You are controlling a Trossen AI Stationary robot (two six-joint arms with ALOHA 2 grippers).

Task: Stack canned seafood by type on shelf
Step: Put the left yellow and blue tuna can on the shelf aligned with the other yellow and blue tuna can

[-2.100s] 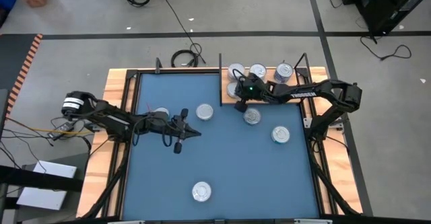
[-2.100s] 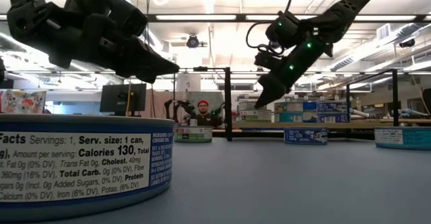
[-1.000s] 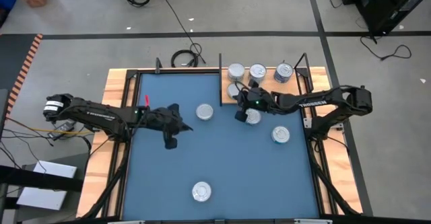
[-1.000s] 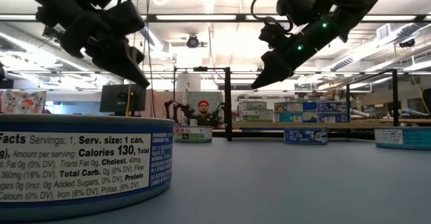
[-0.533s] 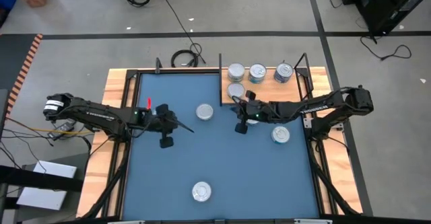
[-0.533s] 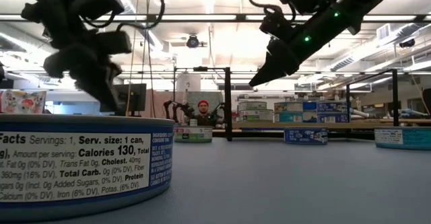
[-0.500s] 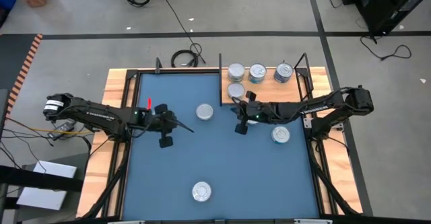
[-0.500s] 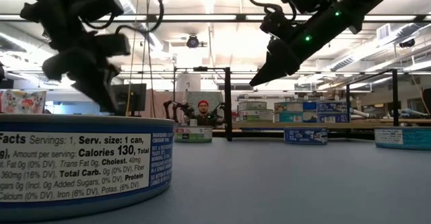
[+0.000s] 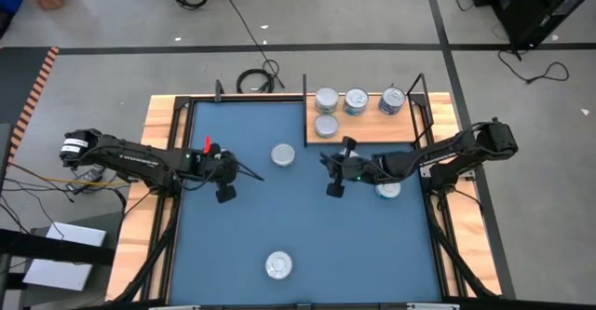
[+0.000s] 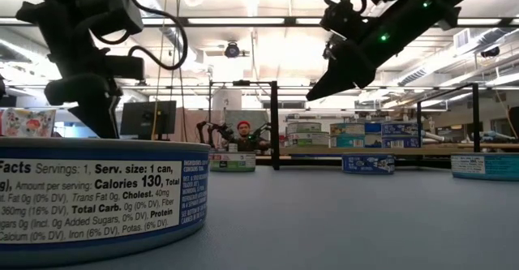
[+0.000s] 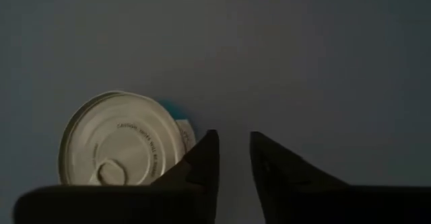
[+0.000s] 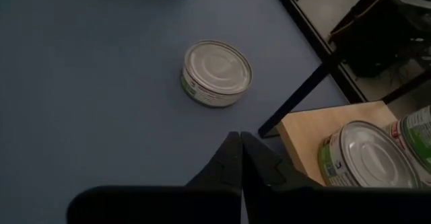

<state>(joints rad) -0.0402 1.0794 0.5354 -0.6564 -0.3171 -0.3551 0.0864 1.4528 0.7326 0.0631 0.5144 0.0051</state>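
Observation:
The shelf (image 9: 372,128), a light wooden board at the table's far right, bears several tins of canned seafood (image 9: 356,99). Other tins lie on the blue mat: one mid-table (image 9: 283,155), one near the front edge (image 9: 277,265), one partly under my right arm (image 9: 386,189). My left gripper (image 9: 240,172) points steeply down at the mat's left side, open, its fingertips (image 11: 205,153) just beside a silver-lidded tin (image 11: 124,140) lying flat. My right gripper (image 9: 328,166) hangs shut above the mat's middle, in front of the shelf, and points at the mid-table tin (image 12: 217,64).
Black posts (image 9: 305,96) stand at the shelf's corners, and a wooden frame (image 9: 158,114) rims the mat. In the low view the front tin (image 10: 97,193) fills the near left. The mid-table tin stands between the two grippers, with bare mat toward the near edge. A person sits far behind the table.
My left gripper has drawn back toward the table's left edge and tipped from slanting to steeply down over the tin there. My right gripper has swung away from the shelf toward the table's near edge, staying shut.

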